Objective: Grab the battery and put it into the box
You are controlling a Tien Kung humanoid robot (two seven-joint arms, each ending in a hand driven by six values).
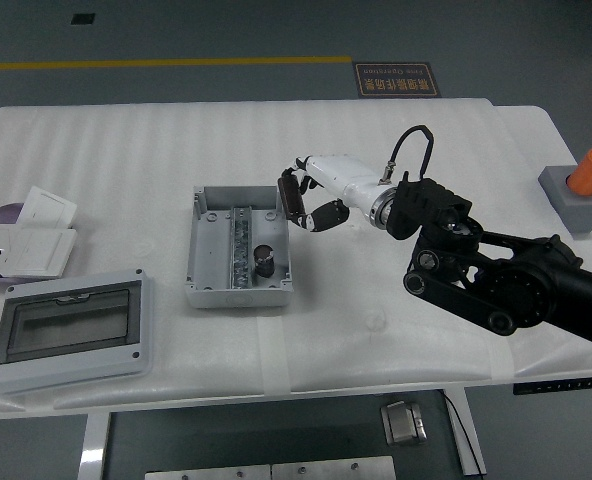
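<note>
While my right hand (306, 200) held a dark battery between its fingers beside the grey plastic box (238, 246), I risked bumping its right wall.

Clear-lidded enclosure (71, 333), orange button (588, 173)

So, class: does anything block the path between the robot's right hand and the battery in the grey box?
Nothing visible does. The right hand hovers at the open grey plastic box's right rim, and the dark cylindrical battery already lies uncovered inside it.
</note>
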